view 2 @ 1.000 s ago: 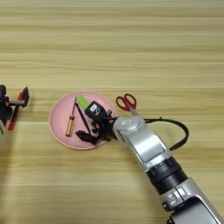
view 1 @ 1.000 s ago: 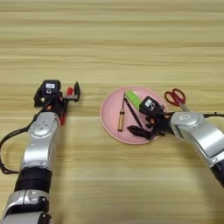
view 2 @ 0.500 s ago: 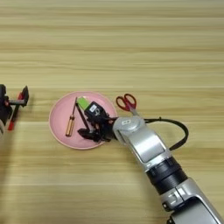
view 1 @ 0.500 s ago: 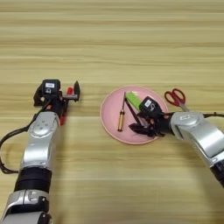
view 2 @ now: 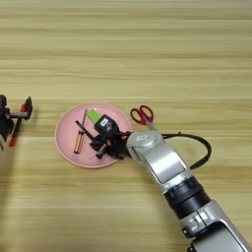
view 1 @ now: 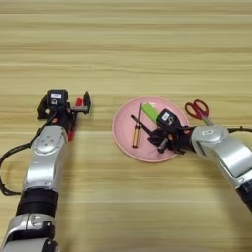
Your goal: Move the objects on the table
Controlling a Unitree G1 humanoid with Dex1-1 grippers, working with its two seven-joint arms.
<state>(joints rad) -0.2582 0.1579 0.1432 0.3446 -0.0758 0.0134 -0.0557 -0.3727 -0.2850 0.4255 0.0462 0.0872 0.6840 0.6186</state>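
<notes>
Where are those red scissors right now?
The red scissors lie on the table just right of the pink plate, beyond the right gripper.

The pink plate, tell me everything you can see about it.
The pink plate is round, shallow and plain, with a smooth matte look, lying flat on the wooden table. In it lie an orange-handled screwdriver, a black pen crossing it, and a green block near the far rim. The right gripper reaches over its right half. Red-handled scissors lie just outside its right rim.
</notes>
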